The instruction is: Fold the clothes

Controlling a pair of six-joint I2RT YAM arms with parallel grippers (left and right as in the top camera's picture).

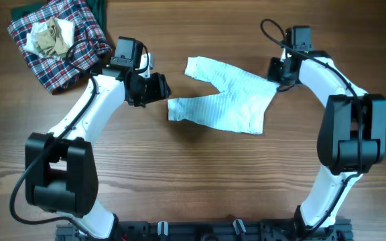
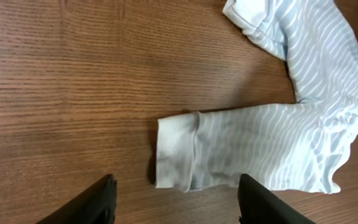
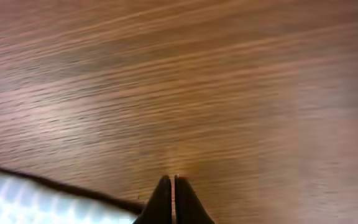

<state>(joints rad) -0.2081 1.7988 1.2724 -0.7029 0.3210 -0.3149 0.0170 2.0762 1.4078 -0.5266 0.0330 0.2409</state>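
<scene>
Pants (image 1: 223,100), 1 pair, 2 legs (image 1: 186,110), left hand (image 1: 161,87) apart, right hand (image 3: 174,193) together, seemingly empty

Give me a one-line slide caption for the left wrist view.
Open left gripper poised near the cuffed leg end of small pale blue-white striped fabric pants on a wooden table.
</scene>
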